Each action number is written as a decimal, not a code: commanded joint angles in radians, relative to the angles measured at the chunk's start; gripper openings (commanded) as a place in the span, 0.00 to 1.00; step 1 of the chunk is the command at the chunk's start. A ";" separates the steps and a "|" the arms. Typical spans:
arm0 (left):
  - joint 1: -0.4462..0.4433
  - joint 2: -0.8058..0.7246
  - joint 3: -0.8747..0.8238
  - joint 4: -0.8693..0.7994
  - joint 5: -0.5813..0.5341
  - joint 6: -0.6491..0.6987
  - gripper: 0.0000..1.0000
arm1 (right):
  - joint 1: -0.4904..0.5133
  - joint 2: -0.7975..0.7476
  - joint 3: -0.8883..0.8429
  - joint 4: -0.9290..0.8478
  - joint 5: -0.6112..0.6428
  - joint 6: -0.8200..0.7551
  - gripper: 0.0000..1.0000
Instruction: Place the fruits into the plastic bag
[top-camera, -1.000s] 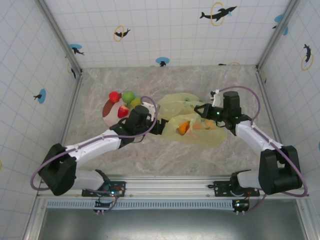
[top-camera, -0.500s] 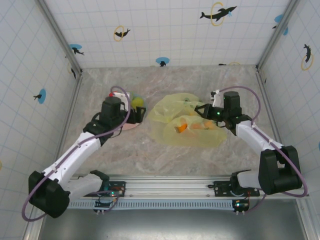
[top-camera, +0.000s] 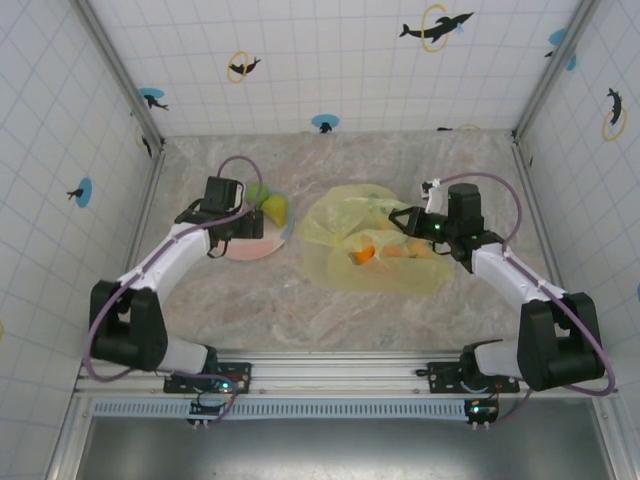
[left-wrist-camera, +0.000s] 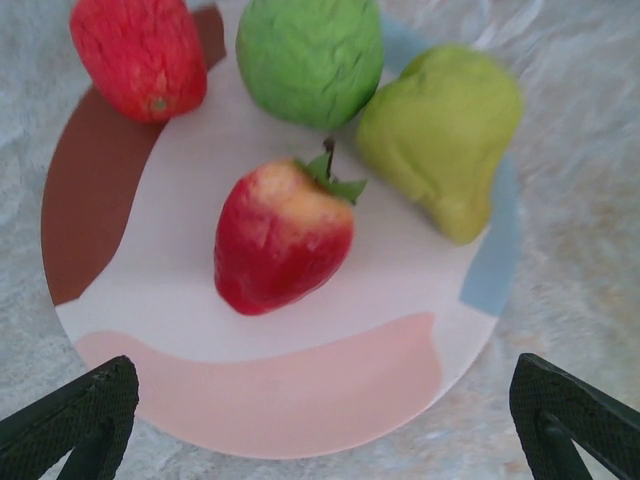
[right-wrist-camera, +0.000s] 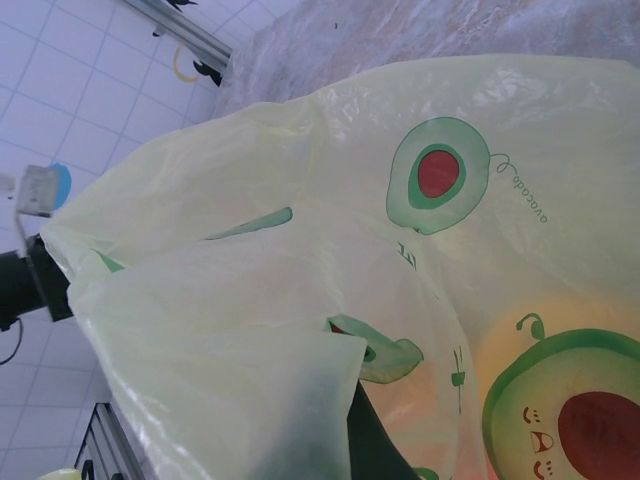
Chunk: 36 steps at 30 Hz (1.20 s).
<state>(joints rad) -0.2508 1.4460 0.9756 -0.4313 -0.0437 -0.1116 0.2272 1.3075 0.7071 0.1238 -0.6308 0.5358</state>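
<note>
Marble tabletop (top-camera: 300, 310) carries the plastic bag (top-camera: 385, 270) at center right; my right gripper (top-camera: 407, 221) clamps its rim. Inside lie orange fruits (top-camera: 366, 253). My left gripper (left-wrist-camera: 320, 425), jaws spread and empty, hovers over the plate (left-wrist-camera: 400, 300), where four fruits (left-wrist-camera: 280, 240) await loading.

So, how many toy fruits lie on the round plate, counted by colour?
Red: 2 (red strawberry-shaped toy fruit, red oval toy fruit)
Green: 1 (green round toy fruit)
Yellow-green: 1 (yellow-green pear-shaped toy fruit)
Total: 4 on the round pink-white plate
</note>
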 joint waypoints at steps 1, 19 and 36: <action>0.018 0.066 0.057 -0.061 -0.048 0.053 0.98 | -0.008 -0.007 -0.024 0.057 -0.016 0.002 0.00; 0.094 0.398 0.227 -0.062 0.046 0.055 0.95 | -0.019 0.016 -0.043 0.097 -0.048 0.020 0.00; 0.167 0.468 0.253 -0.035 0.157 0.004 0.67 | -0.024 0.014 -0.060 0.103 -0.055 0.024 0.00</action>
<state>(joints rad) -0.0895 1.9030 1.2148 -0.4603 0.0711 -0.0906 0.2077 1.3155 0.6624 0.1917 -0.6750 0.5610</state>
